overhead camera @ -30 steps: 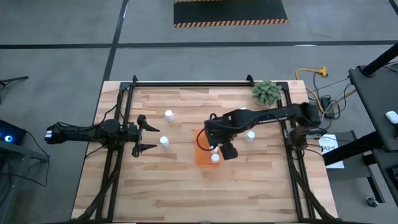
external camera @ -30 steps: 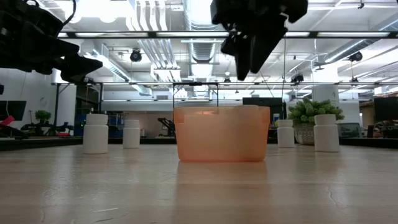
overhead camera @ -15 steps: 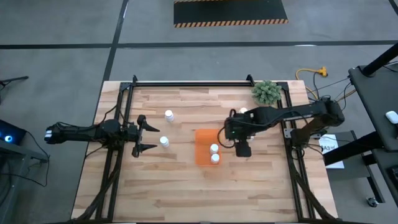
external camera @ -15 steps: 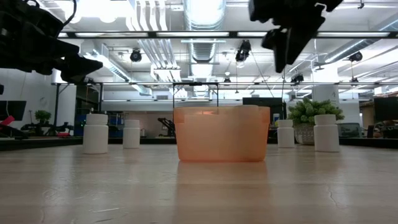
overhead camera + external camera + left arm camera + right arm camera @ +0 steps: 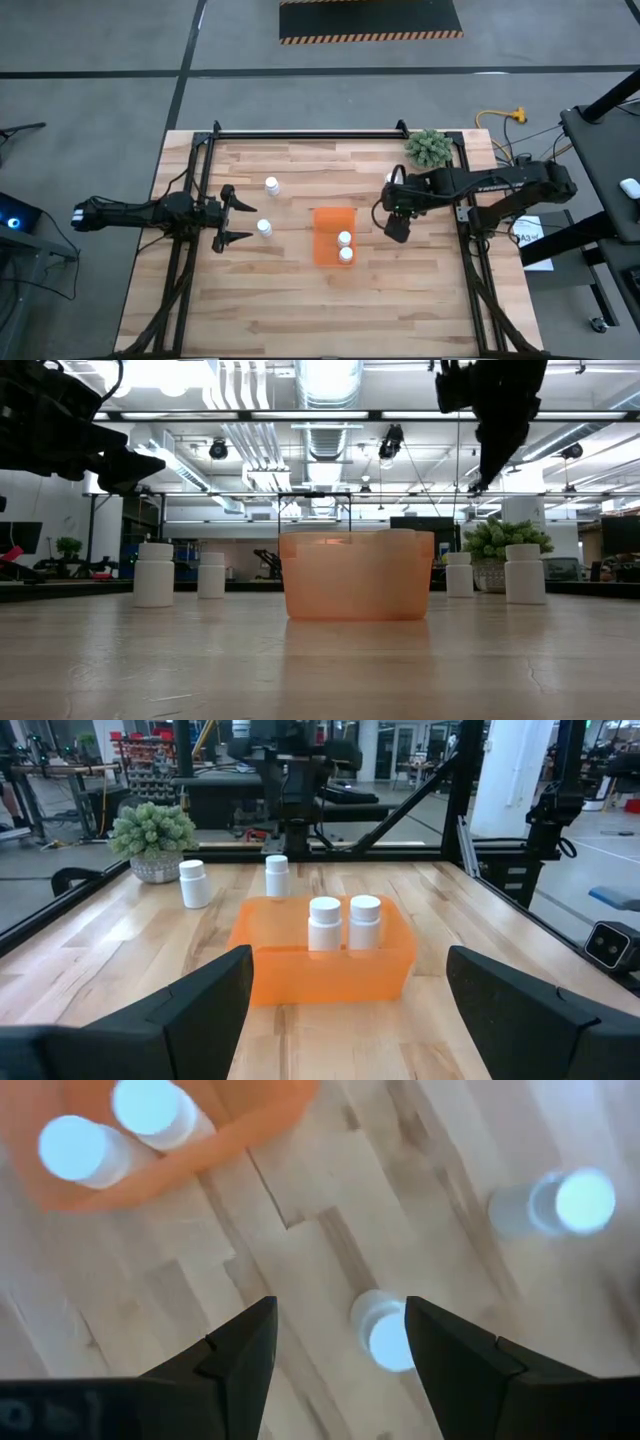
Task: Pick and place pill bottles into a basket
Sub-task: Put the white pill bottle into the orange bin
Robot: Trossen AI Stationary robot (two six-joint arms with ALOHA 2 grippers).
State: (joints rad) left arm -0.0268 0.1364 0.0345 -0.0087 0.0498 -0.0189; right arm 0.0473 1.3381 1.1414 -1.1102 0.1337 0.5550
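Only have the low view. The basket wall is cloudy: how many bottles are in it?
Observer: Two pill bottles, side by side at one end of the basket.
Operator: Right gripper holding anything?
Observer: No. The right gripper is open and empty, with a loose bottle standing on the table below, between its fingers.
Operator: Left arm?
Observer: The left gripper is open, off to the basket's left, beside two more bottles.
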